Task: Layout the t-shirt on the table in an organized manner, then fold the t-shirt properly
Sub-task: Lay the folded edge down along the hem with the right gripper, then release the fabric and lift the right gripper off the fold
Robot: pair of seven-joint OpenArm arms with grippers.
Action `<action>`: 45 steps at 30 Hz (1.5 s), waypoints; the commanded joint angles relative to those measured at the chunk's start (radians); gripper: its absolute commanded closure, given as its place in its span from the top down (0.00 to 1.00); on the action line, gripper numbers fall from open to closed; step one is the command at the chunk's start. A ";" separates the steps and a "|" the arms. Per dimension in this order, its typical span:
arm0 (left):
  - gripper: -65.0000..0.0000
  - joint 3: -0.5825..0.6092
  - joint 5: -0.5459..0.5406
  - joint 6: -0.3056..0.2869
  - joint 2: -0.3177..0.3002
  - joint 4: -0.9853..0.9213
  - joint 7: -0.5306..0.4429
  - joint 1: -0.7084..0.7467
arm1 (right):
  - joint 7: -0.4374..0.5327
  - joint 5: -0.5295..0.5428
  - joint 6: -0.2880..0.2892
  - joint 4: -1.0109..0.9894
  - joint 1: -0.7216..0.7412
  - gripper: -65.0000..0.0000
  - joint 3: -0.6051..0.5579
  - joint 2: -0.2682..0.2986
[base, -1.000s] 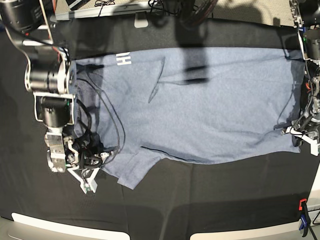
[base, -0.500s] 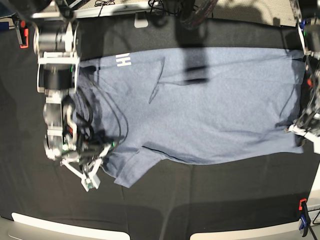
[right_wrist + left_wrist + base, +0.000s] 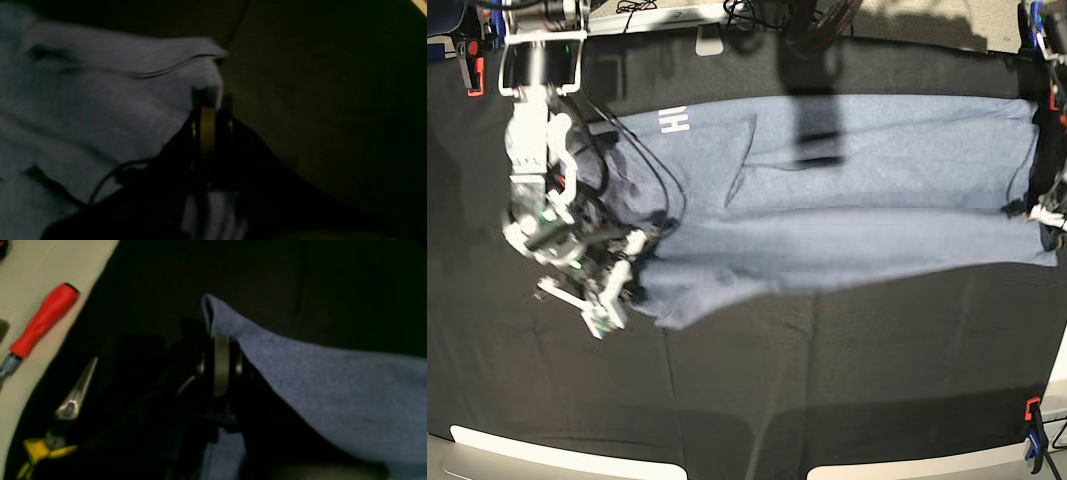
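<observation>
Left wrist view: the left gripper (image 3: pixel 220 340) pinches a corner of the t-shirt (image 3: pixel 333 386), jaws pressed together on the cloth, beside a red-handled tool (image 3: pixel 43 320). The right gripper (image 3: pixel 208 96) likewise clamps the shirt's edge. Farther off, the shirt lies stretched across the table (image 3: pixel 827 400), white lettering (image 3: pixel 672 122) at its far side.

Setting: robotics lab or workshop. Evidence: desk (image 3: pixel 827 400) draped in black cloth, pinned at its edges by orange-and-blue clamps (image 3: pixel 1032 432); two cabled robot arms (image 3: pixel 542 130) at opposite ends; red-handled tool (image 3: pixel 43 320) and yellow-handled pliers (image 3: pixel 56 426) at the desk's edge; loose cables (image 3: pixel 637 10) behind.
</observation>
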 commanded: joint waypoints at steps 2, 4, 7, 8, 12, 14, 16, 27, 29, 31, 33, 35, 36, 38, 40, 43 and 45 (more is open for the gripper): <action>0.00 -0.027 -0.064 -0.043 -0.022 0.027 -0.024 0.008 | 0.022 0.036 -0.004 0.047 0.003 0.00 0.043 0.011; 0.00 -0.036 -0.093 -0.062 -0.022 0.036 -0.019 0.023 | 0.020 0.070 -0.004 0.063 -0.015 0.00 0.084 0.013; 0.00 -0.037 -0.097 -0.065 -0.023 0.048 0.011 0.029 | 0.005 0.107 -0.003 0.071 -0.037 0.00 0.123 0.027; 0.00 -0.037 -0.097 -0.065 -0.022 0.052 0.018 0.029 | 0.006 0.108 -0.003 0.071 -0.047 0.00 0.129 0.035; 0.00 -0.037 -0.097 -0.065 -0.023 0.082 0.024 0.034 | 0.006 0.100 -0.003 0.071 -0.079 0.00 0.131 0.063; 0.00 -0.037 -0.098 -0.065 -0.023 0.104 0.024 0.034 | 0.008 0.101 -0.003 0.072 -0.087 0.00 0.131 0.071; 0.00 -0.037 -0.113 -0.064 -0.023 0.127 -0.005 0.034 | 0.013 0.101 -0.003 0.072 -0.087 0.00 0.130 0.071; 0.00 -0.037 -0.105 -0.064 -0.021 0.158 -0.051 0.021 | 0.083 0.104 -0.003 0.072 -0.076 0.00 0.128 0.071; 0.00 -0.038 -0.105 -0.064 -0.019 0.159 -0.024 0.035 | 0.077 0.105 -0.003 0.073 -0.077 0.00 0.128 0.071; 0.00 -0.038 -0.105 -0.064 -0.019 0.160 -0.026 0.064 | 0.063 0.105 -0.003 0.076 -0.082 0.00 0.128 0.071; 0.00 -0.049 -0.105 -0.064 -0.014 0.160 -0.024 0.093 | 0.057 0.105 -0.003 0.084 -0.098 0.00 0.128 0.071; 0.00 -0.069 -0.104 -0.064 -0.005 0.160 -0.023 0.119 | 0.055 0.105 -0.003 0.090 -0.116 0.00 0.128 0.070; 0.00 -0.085 -0.104 -0.064 0.001 0.160 -0.019 0.131 | 0.053 0.105 -0.003 0.091 -0.127 0.00 0.128 0.071; 0.00 -0.119 -0.104 -0.065 0.016 0.160 0.009 0.144 | 0.042 0.105 -0.003 0.092 -0.145 0.00 0.128 0.070; 0.00 -0.141 -0.103 -0.068 0.031 0.160 0.058 0.145 | 0.013 0.104 -0.003 0.091 -0.157 0.00 0.128 0.070; 0.00 -0.135 -0.103 -0.068 0.033 0.159 0.107 0.145 | -0.046 0.104 -0.003 0.091 -0.159 0.00 0.128 0.071; 0.00 -0.132 -0.101 -0.068 0.033 0.159 0.134 0.145 | -0.064 0.105 -0.003 0.091 -0.159 0.02 0.128 0.071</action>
